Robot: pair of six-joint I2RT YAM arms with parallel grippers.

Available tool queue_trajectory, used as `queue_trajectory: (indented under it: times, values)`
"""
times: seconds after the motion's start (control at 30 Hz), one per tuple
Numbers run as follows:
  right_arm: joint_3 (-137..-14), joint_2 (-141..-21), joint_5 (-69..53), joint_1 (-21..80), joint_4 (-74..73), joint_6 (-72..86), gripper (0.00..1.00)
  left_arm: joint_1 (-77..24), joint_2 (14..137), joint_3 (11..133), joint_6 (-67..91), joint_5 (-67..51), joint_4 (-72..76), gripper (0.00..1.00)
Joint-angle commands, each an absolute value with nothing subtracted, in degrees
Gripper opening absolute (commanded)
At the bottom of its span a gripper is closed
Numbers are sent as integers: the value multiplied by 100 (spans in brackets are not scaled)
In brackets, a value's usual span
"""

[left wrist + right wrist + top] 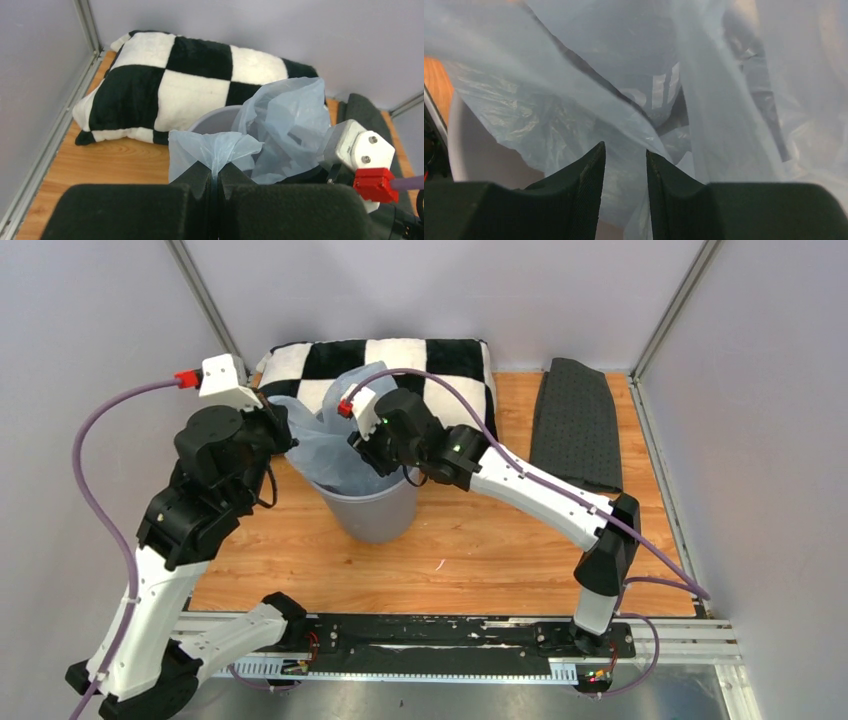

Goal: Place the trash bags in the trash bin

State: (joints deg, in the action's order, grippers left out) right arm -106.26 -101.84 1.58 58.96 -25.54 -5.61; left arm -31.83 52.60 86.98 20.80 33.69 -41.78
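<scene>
Trash bag (330, 440), pale blue, billowing from the mouth of the grey trash bin (380, 520): at the rim's 10 o'clock the left gripper (215, 172) is clenched on its edge; from 3 o'clock the right gripper (625, 152) reaches inside, jaws parted.

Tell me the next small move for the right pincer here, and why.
Probably ease the right pincer straight down into the trash bin. Its jaws stand apart with nothing gripped and bag film all around them, and much of the trash bag billows above the bin's rim. The left pincer is shut on the bag's edge, which should stop that edge from slipping in.
</scene>
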Motion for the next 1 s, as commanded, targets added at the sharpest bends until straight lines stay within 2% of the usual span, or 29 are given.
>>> queue_trajectory:
  times: [0.0, 0.23, 0.43, 0.6, 0.97]
  values:
    - [-10206, -10059, -251, 5906, -2593, -351, 38, -3138, 5510, 8249, 2060, 3584, -4202, 0]
    - [-10221, -9820, -509, 5926, -2656, -251, 38, -3127, 5834, 7874, 2339, 3365, -4184, 0]
    - [-10612, -9436, -754, 6019, -2694, -263, 41, -3129, 5679, 7902, 2310, 3345, -4203, 0]
    - [-10637, -9198, -500, 6016, -2399, -353, 43, -3125, 5278, 7667, 2241, 3304, -4223, 0]
    - [-11624, -10093, -808, 6011, -2649, -427, 43, -3129, 4765, 7378, 2288, 3054, -4218, 0]
